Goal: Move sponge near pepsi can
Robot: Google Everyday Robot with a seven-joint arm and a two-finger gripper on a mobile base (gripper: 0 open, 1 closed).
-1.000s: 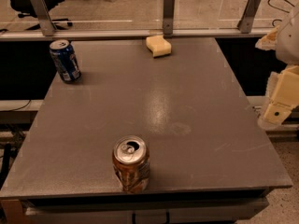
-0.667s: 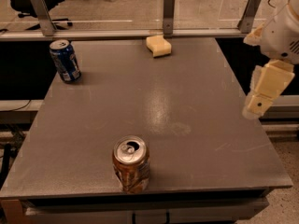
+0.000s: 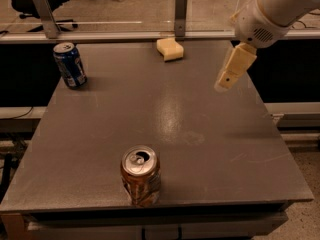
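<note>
The sponge (image 3: 170, 49) lies flat at 12 o'clock on the table (image 3: 210, 134), very close to the far edge and just in front of the metal post (image 3: 181, 9) of the rail. This position is my first worry. If I come down a little too far toward 12 o'clock, I may hit the post or push the sponge against the rail, and I think a soft foam block would then fold or slide away instead of being taken. Foam also gives under pressure, so a shallow grasp could lose it on the way.

The second risk is at the other end of the move. The pepsi can (image 3: 70, 65) stands upright at about 10 o'clock, well apart from the sponge. If I bring the sponge in too low or too fast from 3 o'clock, I could knock the can over or shove it toward the 9 o'clock edge.

The long axis of the sponge runs about from 9 to 3 o'clock, turned slightly toward 10 and 4. The notch seems to face the near side, around 7 o'clock. A grasp across the short axis looks more suitable.

My gripper (image 3: 232, 69) hangs above the table at about 2 o'clock, apart from the sponge, and it holds nothing. It is fully open. The orange-brown can (image 3: 141, 175) at 6 o'clock is far from my path.
</note>
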